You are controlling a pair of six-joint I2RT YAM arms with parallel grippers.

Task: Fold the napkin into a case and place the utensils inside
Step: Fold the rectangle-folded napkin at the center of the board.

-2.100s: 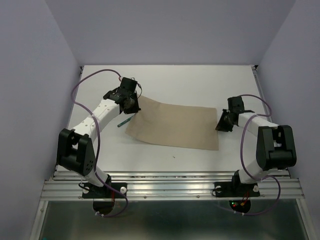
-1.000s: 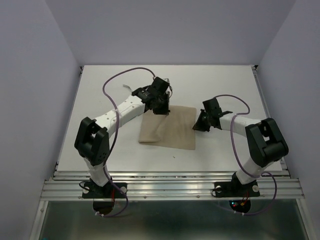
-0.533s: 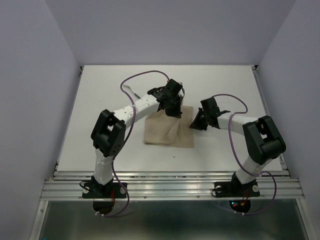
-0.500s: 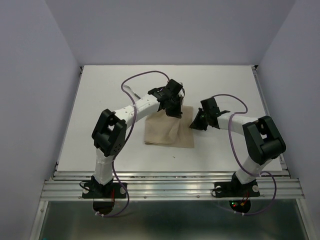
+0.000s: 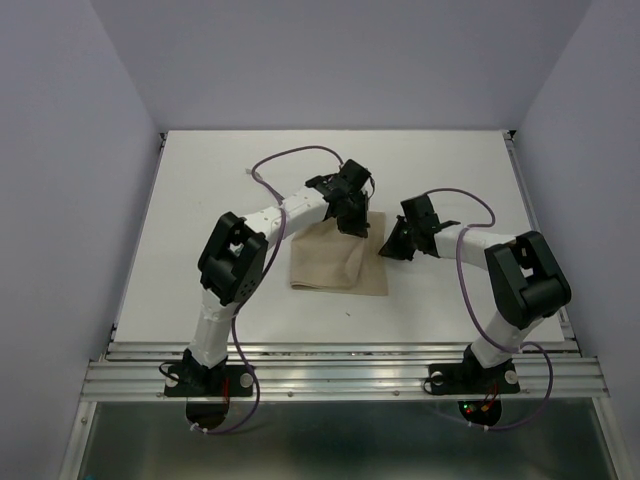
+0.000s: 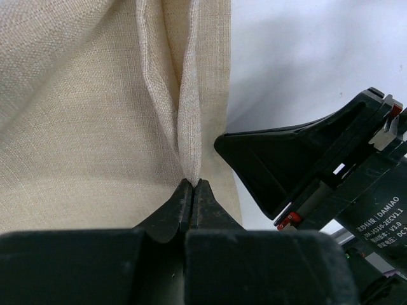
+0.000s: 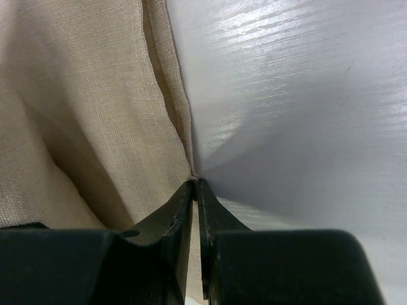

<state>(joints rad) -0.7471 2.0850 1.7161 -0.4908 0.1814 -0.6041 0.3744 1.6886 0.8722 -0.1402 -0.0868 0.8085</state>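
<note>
One napkin [image 5: 335, 268], folded over | left tool [image 6: 193, 184] pinching its fold | right tool [image 7: 196, 183] pinching its edge

My rig: left arm [image 5: 285, 212] and right arm [image 5: 478, 240] have white links, chunky black joint housings [image 5: 232, 262], purple cables [image 5: 290, 153] looping off each. Pincer fingers [image 6: 170, 216] matte black. White DAMIAO lettering [image 6: 376, 213] on the right wrist motor, small red tabs [image 6: 286, 222].
</note>
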